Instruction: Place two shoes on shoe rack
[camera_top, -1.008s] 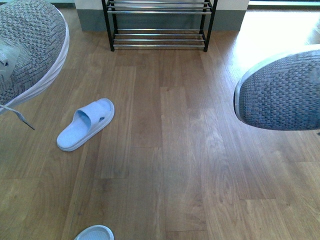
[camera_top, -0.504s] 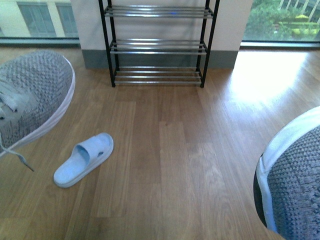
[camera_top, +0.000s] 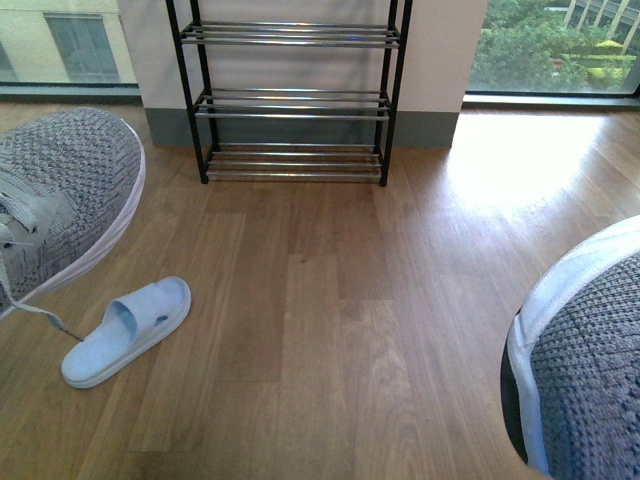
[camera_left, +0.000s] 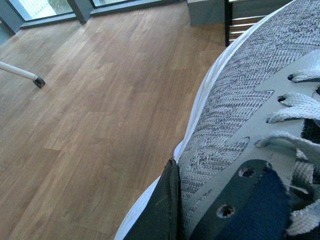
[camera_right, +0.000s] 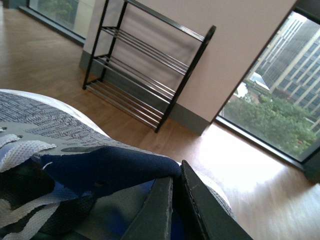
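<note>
Jaws grip — apparently at the collars — left sneaker and right sneaker.

We've front cam facing fwd at black chrome-rod shoe rack, shared w/ right wrist cam; wrist cams v. near grey knit sneakers.

Left sneaker, right sneaker: coarse grey knit cloth, smooth white soles.
Slide: matt, plastic-looking.
Rack: matt black metal, glossy chrome rods.
Floor: wood, satin sheen.
</note>
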